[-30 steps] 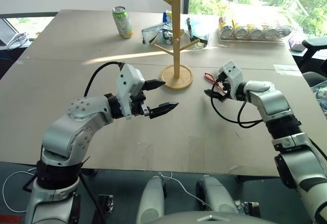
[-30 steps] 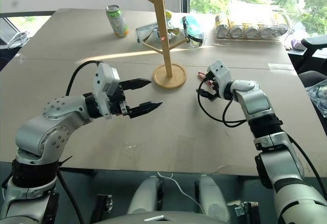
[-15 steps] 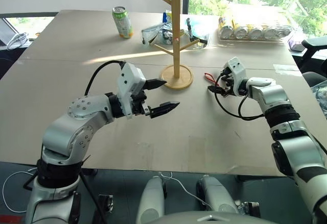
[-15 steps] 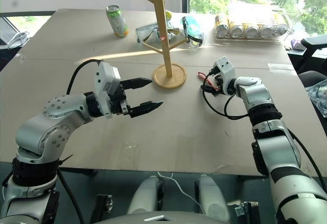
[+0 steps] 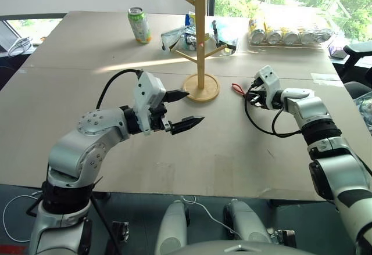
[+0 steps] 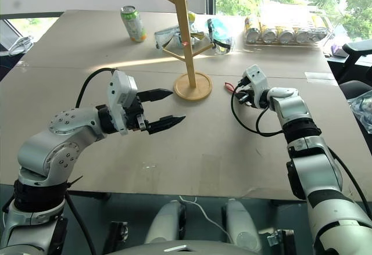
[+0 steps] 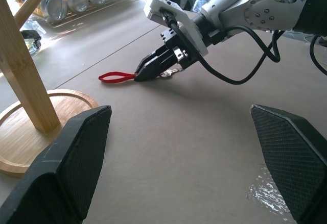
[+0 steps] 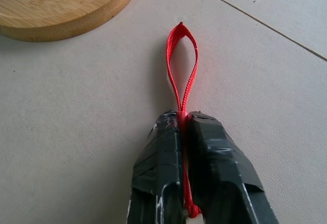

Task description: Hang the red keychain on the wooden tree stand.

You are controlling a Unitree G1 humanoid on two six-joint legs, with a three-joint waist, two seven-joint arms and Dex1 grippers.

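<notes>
Left gripper: I see my left gripper (image 5: 179, 109) hovering over the near-middle of the table (image 5: 70, 92), its two black fingers spread wide apart with nothing between them. It has not moved over the last second.

Right gripper: my right gripper (image 7: 140, 75) is down at the table surface toward the right edge, its fingers pressed together on the red keychain (image 8: 182, 66).

Red keychain: the cord is pinched near its key end; the loop lies flat on the table ahead of the fingertips, pointing toward the stand's base. A bit of silver metal shows under the fingers in the left wrist view.

Wooden tree stand: the wooden tree stand (image 5: 200, 40) is upright past the middle of the table, just beside the loop's tip but not touching it. Its pegs are bare.

Far edge: a green can (image 5: 139, 25), plastic bags and a clear tray of cans (image 5: 288, 36) sit along the far side.

Progress: I judge the grasp made; lifting, carrying the loop to a peg and letting go are all left.

Change: a second ago the right fingers were open around the cord; now they are clamped, and the hand sits slightly closer to the far side.
</notes>
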